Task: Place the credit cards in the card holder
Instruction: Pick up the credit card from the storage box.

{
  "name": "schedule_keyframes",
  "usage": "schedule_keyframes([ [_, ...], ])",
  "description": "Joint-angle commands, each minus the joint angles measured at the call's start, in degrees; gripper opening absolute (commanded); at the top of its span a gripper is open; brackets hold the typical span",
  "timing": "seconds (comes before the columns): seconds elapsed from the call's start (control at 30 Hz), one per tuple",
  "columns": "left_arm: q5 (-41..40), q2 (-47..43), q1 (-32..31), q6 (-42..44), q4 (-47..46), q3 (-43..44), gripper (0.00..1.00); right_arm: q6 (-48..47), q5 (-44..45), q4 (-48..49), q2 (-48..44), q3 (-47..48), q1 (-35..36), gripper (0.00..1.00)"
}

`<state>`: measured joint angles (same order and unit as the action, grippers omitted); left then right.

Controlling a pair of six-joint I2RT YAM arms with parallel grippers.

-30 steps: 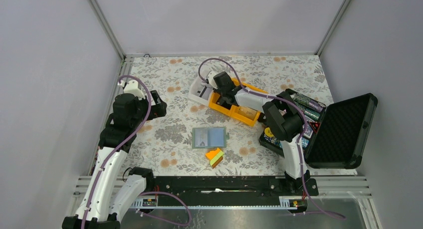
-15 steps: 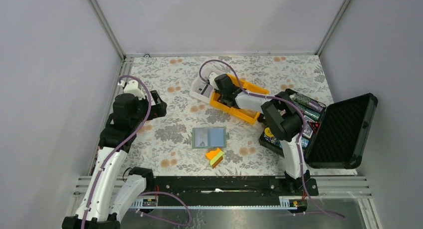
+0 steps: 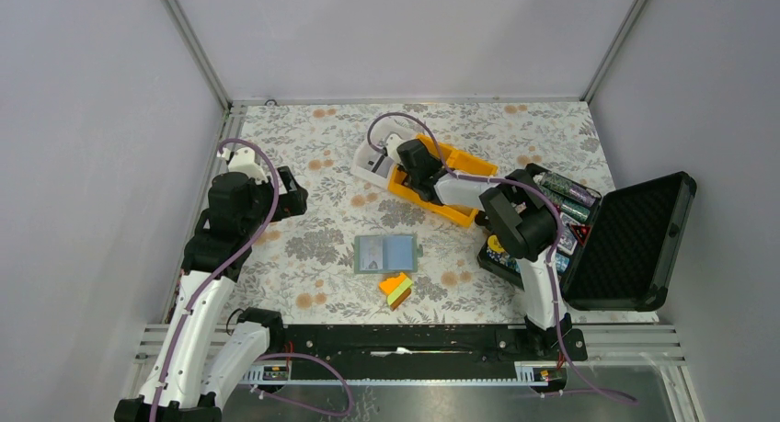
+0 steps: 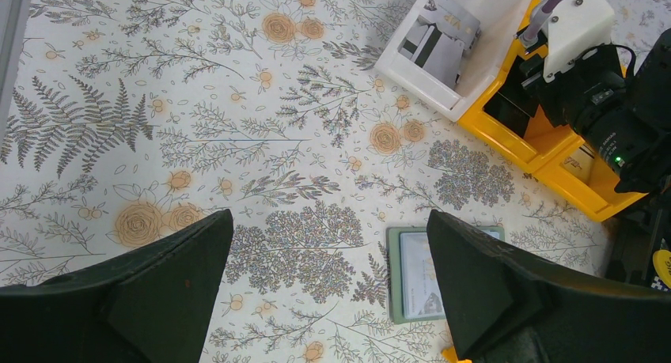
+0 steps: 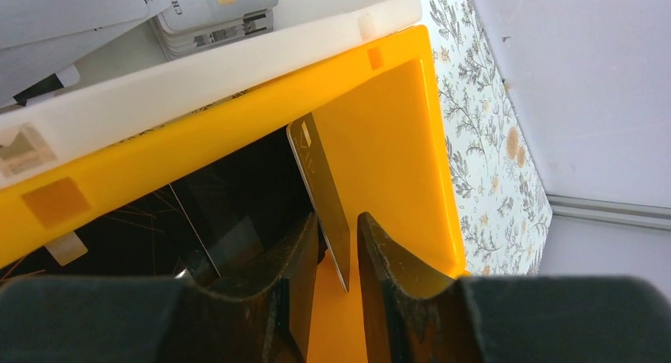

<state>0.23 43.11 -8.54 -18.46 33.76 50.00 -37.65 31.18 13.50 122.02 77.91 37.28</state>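
The card holder (image 3: 386, 254) lies open mid-table, also visible under my left gripper's right finger (image 4: 418, 276). My left gripper (image 4: 330, 217) hovers wide open above the cloth, left of the holder, holding nothing. My right gripper (image 5: 339, 221) is lowered into the orange bin (image 5: 388, 118). A tan credit card (image 5: 326, 193) stands on edge between its narrowly open jaws, against the left finger, with a slit of room at the right finger. Dark cards (image 5: 206, 213) lie deeper in that bin. More credit cards (image 5: 214, 11) rest in the adjoining white bin (image 3: 372, 165).
An orange-yellow-green wedge block (image 3: 396, 289) sits just below the holder. A big black foam-lined case (image 3: 635, 238) stands open at the right with poker chips (image 3: 561, 197) in it. Enclosure walls ring the flowered cloth.
My right gripper has shifted slightly over the orange bin and its jaws have narrowed around the tan card. The left arm has not moved.
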Motion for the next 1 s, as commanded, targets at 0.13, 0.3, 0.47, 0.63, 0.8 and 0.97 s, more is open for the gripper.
schedule_keyframes([
  [0.13,0.4,-0.6,-0.1,-0.2,-2.5,-0.4,0.99,0.8,-0.2,-1.5,2.4,3.2,0.2,0.31],
  [0.3,0.4,-0.6,-0.1,-0.2,-2.5,-0.4,0.99,0.1,0.1,-1.8,4.3,4.4,0.2,0.31],
  [0.47,0.2,-0.7,-0.1,-0.2,-2.4,-0.4,0.99,0.6,-0.3,-2.5,4.9,5.5,0.1,0.09],
  [0.63,0.1,-0.7,-0.1,-0.1,-2.4,-0.4,0.99,5.9,-3.2,-4.9,1.4,5.3,-0.1,0.0],
  [0.8,1.1,-0.9,-0.1,0.2,-2.5,-0.7,0.99,14.4,-11.5,-10.8,-5.2,5.3,-1.9,0.0],
  [0.97,4.0,-1.2,-0.1,0.0,-2.9,-0.8,0.99,20.6,-18.3,-13.1,-11.0,3.2,-3.9,0.0],
])
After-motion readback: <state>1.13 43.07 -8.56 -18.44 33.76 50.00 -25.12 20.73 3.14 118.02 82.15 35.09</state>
